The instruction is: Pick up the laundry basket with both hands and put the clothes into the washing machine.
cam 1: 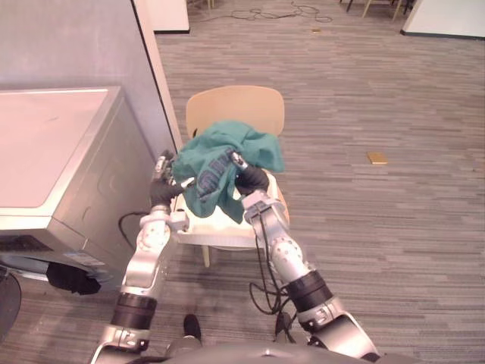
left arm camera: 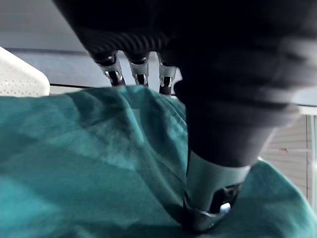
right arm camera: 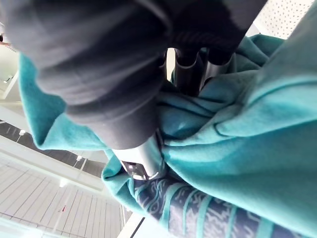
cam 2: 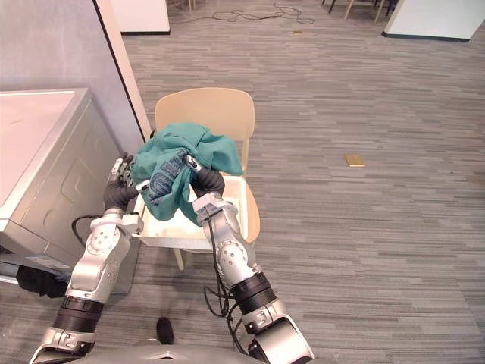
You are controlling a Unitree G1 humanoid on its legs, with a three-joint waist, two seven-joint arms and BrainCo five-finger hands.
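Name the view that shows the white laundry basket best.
Right eye view: the laundry basket shows its front rim and open right side on the chair, the green garment heaped over the rest. Left eye view shows less; wrist views catch perforated corners.

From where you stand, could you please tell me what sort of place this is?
Probably an office or lab room set up as a laundry corner, rather than a home: grey striped carpet, a silver washing machine on the left, and a wooden chair bearing a white laundry basket of green clothes.

A pale wooden chair [cam 1: 235,106] stands on grey striped carpet [cam 1: 379,227] beside a grey partition [cam 1: 76,45].
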